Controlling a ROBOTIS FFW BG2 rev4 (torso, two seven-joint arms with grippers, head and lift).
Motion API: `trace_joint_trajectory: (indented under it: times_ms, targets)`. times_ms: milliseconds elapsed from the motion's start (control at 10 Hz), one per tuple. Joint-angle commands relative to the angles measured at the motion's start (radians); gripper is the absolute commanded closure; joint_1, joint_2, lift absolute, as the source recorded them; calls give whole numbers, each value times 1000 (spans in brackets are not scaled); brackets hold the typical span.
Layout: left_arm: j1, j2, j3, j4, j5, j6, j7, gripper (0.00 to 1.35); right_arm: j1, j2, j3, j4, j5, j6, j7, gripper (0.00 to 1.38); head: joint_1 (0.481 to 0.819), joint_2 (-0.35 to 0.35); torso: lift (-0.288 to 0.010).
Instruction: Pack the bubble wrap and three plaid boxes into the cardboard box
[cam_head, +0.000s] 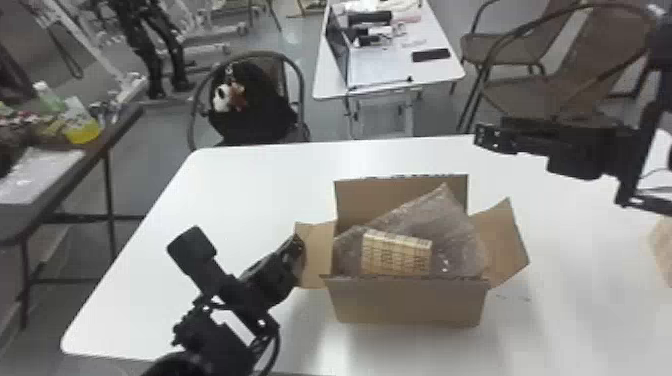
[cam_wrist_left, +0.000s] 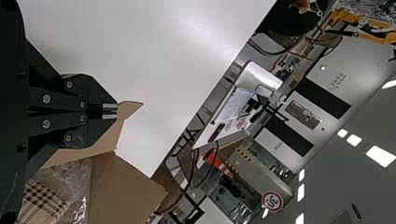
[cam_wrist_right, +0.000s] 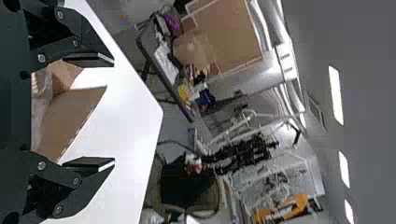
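The cardboard box (cam_head: 407, 302) stands on the white table with its flaps spread. Inside, bubble wrap (cam_head: 440, 220) rises in a peak toward the back right, with one plaid box (cam_head: 397, 254) lying against it near the front wall. My left gripper (cam_head: 300, 245) is at the left flap; in the left wrist view the gripper (cam_wrist_left: 116, 111) is shut, its tips by a flap corner, contact unclear. Behind and right of the carton, above the table, is my right gripper (cam_head: 480, 138). The right wrist view shows the gripper (cam_wrist_right: 112, 112) open, nothing between its fingers.
The white table (cam_head: 240, 190) extends on both sides of the carton. A tan object (cam_head: 662, 250) shows at the right edge. Beyond the table stand a chair with a black bag (cam_head: 250, 112) and a small white desk (cam_head: 390, 72); a dark-edged side table (cam_head: 40, 172) is at left.
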Motion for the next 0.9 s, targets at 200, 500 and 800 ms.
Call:
trace_joint_trajectory:
  times_ms: [200,500,800]
  targets:
    - [12,-3,6,0,14,-2,0,1222,402,38,-152,-249,331,-248,-110,507,695,141,-148]
    - [25,-3,17,0,23,-11,-9,1220,651,174,-247,-176,452,-706,-137,509,695,57,-148]
    - [33,-3,22,0,27,-14,-14,1222,751,205,-257,-62,457,-953,-191,509,695,3,-148]
